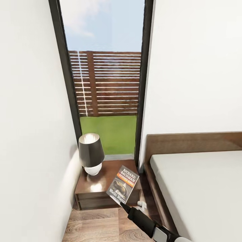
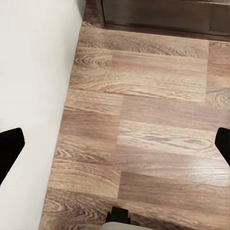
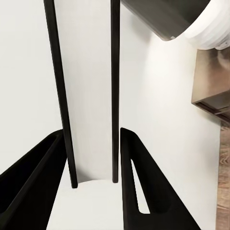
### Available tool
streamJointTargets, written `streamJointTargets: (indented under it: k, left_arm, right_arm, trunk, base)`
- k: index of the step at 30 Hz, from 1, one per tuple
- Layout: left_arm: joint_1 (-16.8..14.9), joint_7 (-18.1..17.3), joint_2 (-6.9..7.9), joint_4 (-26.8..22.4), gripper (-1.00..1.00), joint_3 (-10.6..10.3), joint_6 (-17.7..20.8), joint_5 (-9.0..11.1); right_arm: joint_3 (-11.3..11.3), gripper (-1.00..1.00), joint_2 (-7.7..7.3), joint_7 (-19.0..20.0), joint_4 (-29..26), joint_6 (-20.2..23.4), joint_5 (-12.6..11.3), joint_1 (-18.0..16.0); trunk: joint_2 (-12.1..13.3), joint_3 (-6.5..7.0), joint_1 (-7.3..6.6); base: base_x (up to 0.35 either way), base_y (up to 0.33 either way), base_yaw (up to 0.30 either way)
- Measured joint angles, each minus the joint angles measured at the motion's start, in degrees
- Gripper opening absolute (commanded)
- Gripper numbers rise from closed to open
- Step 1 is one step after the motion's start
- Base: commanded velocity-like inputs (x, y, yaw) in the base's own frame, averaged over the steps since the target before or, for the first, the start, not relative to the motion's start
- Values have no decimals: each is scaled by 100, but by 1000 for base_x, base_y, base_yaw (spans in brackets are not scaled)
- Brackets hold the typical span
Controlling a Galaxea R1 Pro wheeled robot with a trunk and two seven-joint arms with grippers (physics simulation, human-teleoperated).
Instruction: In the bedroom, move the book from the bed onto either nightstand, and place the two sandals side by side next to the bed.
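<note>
My right gripper [image 1: 123,203] is shut on the lower edge of the book [image 1: 123,184], a thick hardcover with a dark picture cover and orange and white lettering. It holds the book tilted just above the front right part of the nightstand [image 1: 97,190], a low dark brown cabinet between the wall and the bed [image 1: 201,188]. In the right wrist view the book [image 3: 91,96] is edge-on between the two dark fingers [image 3: 143,182]. My left gripper [image 2: 116,143] is open over bare wood floor. The sandals are out of view.
A lamp [image 1: 90,153] with a dark shade and white base stands on the nightstand's back left. Behind it is a tall dark-framed window [image 1: 107,101]. A white wall [image 1: 30,134] closes the left side. A narrow strip of plank floor [image 1: 101,225] lies in front.
</note>
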Motion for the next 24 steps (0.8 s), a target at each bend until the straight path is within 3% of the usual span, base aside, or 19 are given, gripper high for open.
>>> streamJointTargets:
  k: [12,24]
  left_arm:
    - [1,0,0,-3,100,0,0,0]
    - [2,1,0,1,100,0,0,0]
  right_arm:
    - [0,-100,4,1,2,0,1,0]
    - [4,-100,7,0,-1,0,8,0]
  trunk:
    - [0,0,0]
    - [-1,0,-1]
  base:
    - [9,3,0]
    - [125,80,0]
